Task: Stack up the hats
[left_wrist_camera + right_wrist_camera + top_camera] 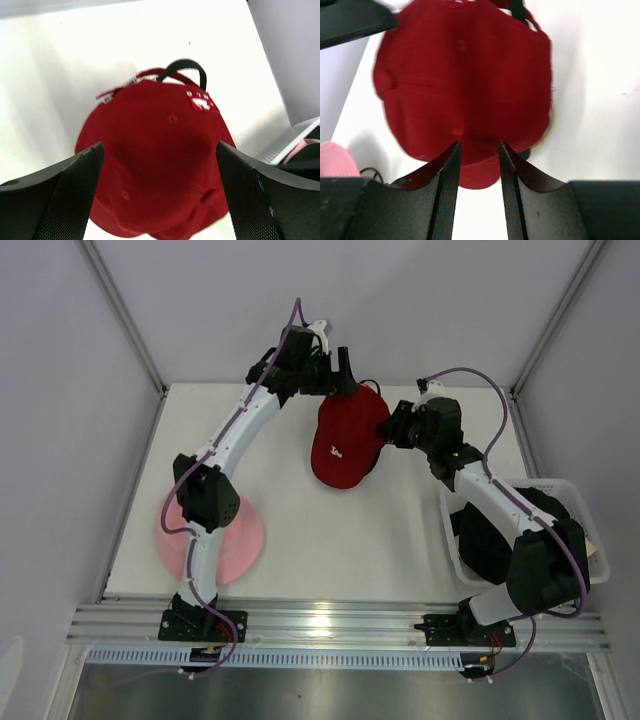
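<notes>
Unclear whether right fingers [445, 195] grip the red cap [465, 80].

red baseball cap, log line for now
red baseball cap: between both grippers | left gripper: open, straddling cap | right gripper: narrow around cap edge, grip unclear

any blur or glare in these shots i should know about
Top external: a bright glare spot on the metal rail at the near edge, otherwise sharp. Left wrist: the table looks washed out, while the red cap is fairly crisp. Right wrist: the red cap is smeared and soft, but the fingers in front are sharp.
</notes>
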`<state>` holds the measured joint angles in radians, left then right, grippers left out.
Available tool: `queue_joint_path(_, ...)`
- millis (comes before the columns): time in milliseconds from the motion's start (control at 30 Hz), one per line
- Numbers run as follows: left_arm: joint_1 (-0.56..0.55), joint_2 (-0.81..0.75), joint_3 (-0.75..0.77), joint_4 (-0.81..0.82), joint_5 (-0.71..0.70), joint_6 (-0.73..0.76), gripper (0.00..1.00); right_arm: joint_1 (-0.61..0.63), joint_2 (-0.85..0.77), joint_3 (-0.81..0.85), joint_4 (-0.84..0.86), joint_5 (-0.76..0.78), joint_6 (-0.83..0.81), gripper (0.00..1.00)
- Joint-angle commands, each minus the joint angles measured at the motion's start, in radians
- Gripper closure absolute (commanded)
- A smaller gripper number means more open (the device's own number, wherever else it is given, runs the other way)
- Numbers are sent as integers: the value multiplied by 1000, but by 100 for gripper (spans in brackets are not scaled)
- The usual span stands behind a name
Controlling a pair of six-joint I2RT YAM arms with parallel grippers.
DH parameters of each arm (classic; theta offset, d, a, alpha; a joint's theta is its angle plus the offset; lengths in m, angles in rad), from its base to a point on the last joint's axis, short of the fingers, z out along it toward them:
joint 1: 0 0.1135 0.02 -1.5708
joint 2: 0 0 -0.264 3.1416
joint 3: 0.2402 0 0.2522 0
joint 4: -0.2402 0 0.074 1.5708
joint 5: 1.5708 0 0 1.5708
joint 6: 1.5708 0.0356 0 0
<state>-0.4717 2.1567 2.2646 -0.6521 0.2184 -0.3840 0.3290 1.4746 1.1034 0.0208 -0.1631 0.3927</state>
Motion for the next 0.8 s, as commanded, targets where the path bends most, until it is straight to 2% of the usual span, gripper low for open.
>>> queue_joint_path(0, 7, 35, 92, -30, 36, 62, 5, 15, -28, -2, 36, 30, 11, 60)
queue_joint_path(200, 4, 37, 96, -26, 67, 34, 6, 57, 27, 1, 54, 19, 75, 63)
queue_joint_path(433, -11, 40, 95, -40, 27, -10, 9, 148, 6, -36, 97, 195, 144, 67)
queue_joint_path(767, -25, 111, 148, -50, -34, -72, 12, 209, 122, 12, 179, 203, 195, 71)
